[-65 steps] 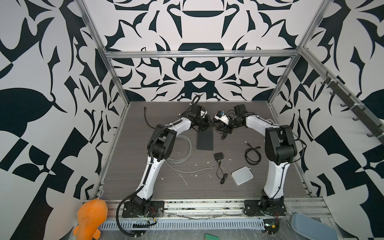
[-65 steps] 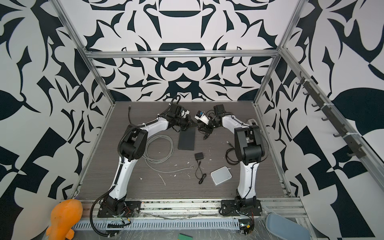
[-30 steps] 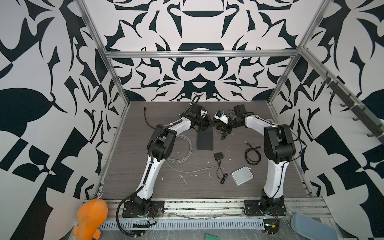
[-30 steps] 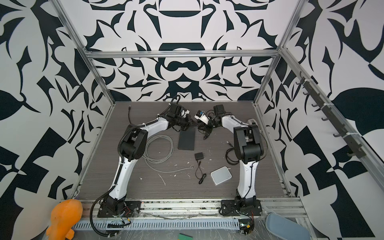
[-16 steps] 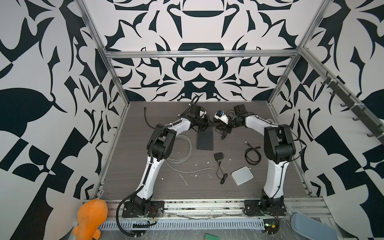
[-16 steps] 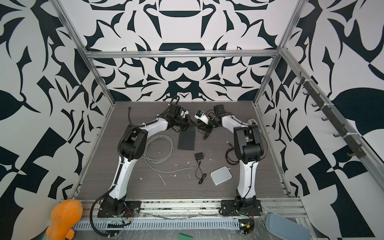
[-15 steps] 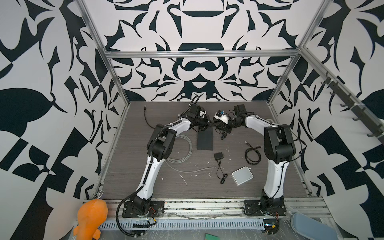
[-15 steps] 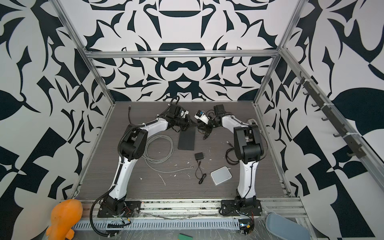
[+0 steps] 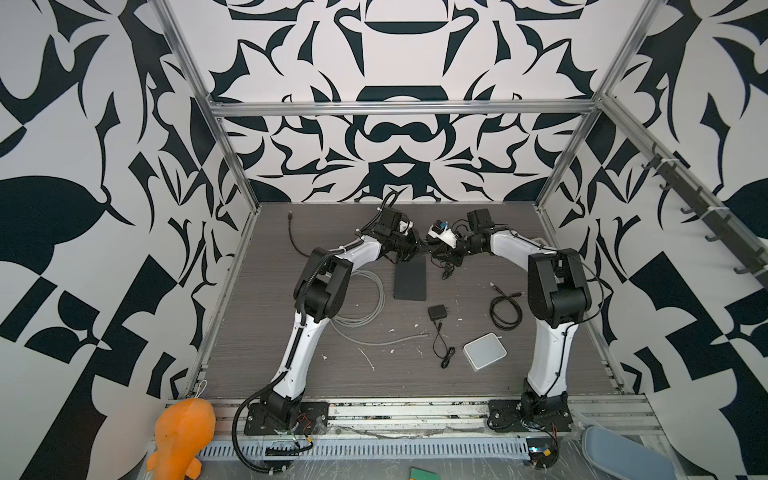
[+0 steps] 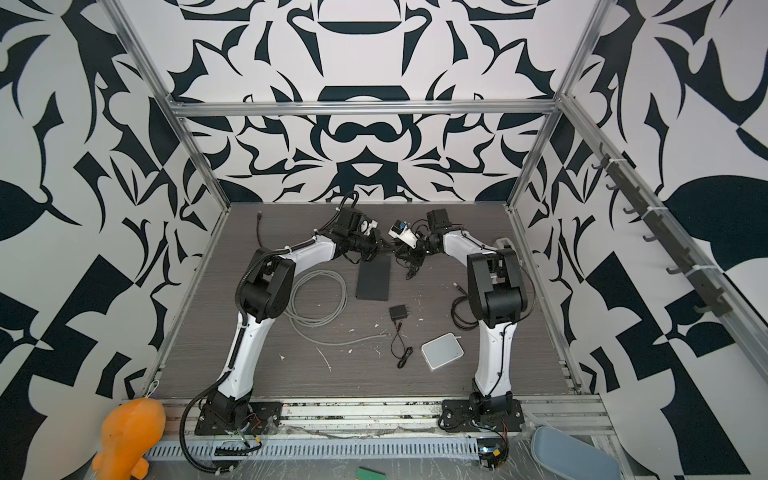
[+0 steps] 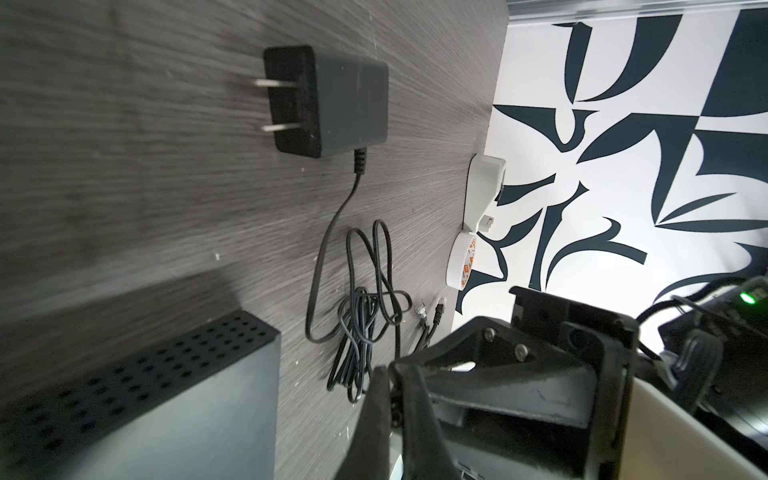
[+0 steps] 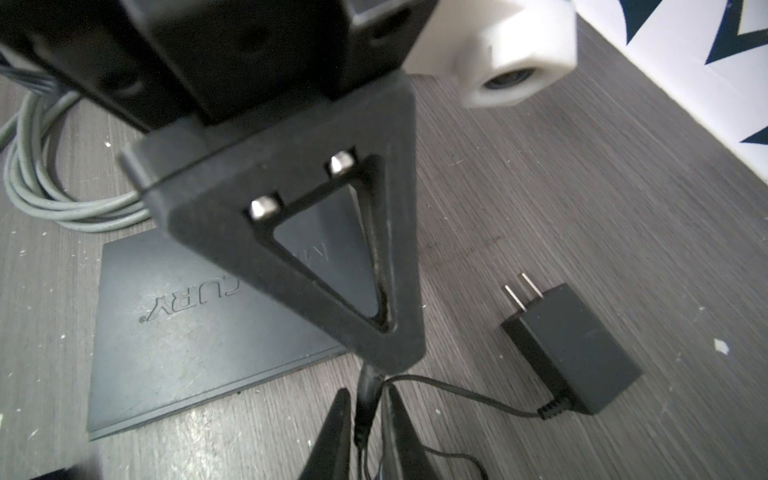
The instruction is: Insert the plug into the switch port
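1. In both top views the left arm (image 9: 316, 291) and the right arm (image 9: 557, 286) rise from the front rail, bend at the elbow and reach inward, so that their wrists meet over the far middle of the bench (image 9: 257, 332).
2. The left end effector (image 12: 384, 353) slants down at a shallow angle. Its two fingers are pressed together, pinching the plug end of a thin black cable (image 12: 457, 390) at their tip.
3. The right end effector (image 12: 368, 392) comes in from the opposite side. Its fingers stand close on either side of the plug (image 12: 365, 409). I cannot tell whether they press on it.
4. The plug is a short, dark barrel. It hangs roughly upright below the left fingertips, above the bench, just off one short end of the switch (image 12: 187, 353).
5. Its cable runs to a black two-pronged adapter (image 12: 573, 345) lying flat on the bench beside the switch. The slack lies in a loose tangle.
6. The switch is a flat, matte-black rectangular box lying flat on the bench. Its top carries embossed lettering, partly hidden by the left finger, and the left wrist view shows one side wall perforated with vent holes.
7. The switch port cannot be made out on any edge shown.
8. A coiled grey cable (image 9: 365, 299) lies near the switch, on its left in both top views.
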`<action>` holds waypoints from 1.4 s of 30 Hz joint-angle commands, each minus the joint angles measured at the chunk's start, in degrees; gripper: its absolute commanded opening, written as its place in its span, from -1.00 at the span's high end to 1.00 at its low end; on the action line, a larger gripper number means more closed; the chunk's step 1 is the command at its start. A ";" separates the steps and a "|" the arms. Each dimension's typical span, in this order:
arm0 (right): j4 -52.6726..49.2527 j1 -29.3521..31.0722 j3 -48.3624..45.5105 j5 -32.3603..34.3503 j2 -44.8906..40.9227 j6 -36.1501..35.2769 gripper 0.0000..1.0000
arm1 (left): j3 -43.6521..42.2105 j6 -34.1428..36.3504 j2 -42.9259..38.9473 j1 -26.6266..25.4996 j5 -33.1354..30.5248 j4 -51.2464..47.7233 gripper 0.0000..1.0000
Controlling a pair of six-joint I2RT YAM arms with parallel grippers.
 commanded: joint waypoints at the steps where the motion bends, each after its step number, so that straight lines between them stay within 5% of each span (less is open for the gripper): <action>1: -0.65 0.57 2.12 -1.78 -0.85 -0.14 0.70 | -0.96 -0.65 -1.56 0.31 0.39 1.32 0.85; 9: -3.47 0.55 1.46 -0.14 -1.38 -2.83 0.74 | -5.40 -0.87 -3.98 2.65 -2.15 1.82 0.08; 12: -5.44 0.57 1.28 1.83 -1.14 -4.52 0.73 | -7.83 0.79 -5.97 4.94 -3.82 0.52 -0.06; 19: -11.91 2.02 2.96 7.83 0.91 -9.09 0.75 | -4.14 16.50 -7.11 6.46 -13.52 -19.17 -0.10; 36: -7.38 5.04 1.34 12.88 3.68 -7.34 0.75 | 2.09 25.62 -2.90 3.54 -16.67 -30.09 -0.11; 42: -6.74 5.67 0.09 8.62 2.41 -6.82 0.75 | 4.51 26.65 -1.30 3.56 -17.61 -31.99 -0.11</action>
